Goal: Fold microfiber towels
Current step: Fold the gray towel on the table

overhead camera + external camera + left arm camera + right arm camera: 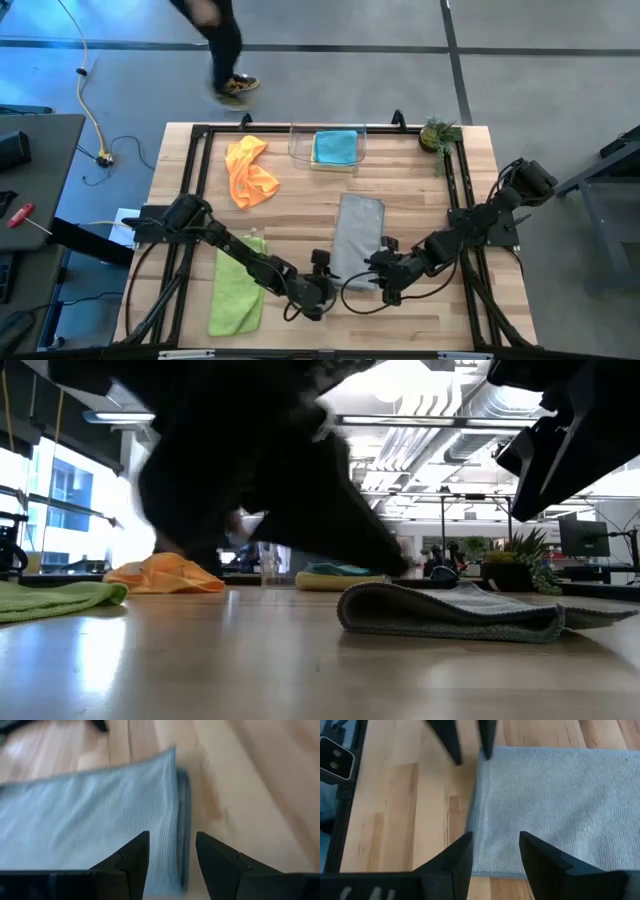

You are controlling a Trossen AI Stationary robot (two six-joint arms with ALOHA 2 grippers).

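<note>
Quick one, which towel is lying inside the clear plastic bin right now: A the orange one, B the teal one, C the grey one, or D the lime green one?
B: the teal towel lies inside the clear bin at the table's far edge, while the other three lie on bare wood.

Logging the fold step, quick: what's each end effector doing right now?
Left end effector: open, holding nothing, over the grey towel.
Right end effector: open, empty, above it.

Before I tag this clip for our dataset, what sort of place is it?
Probably a robotics lab in an open office: a wooden table ringed by a black metal frame, exposed ceiling ducts, and a yellow cable on the grey floor.
</note>
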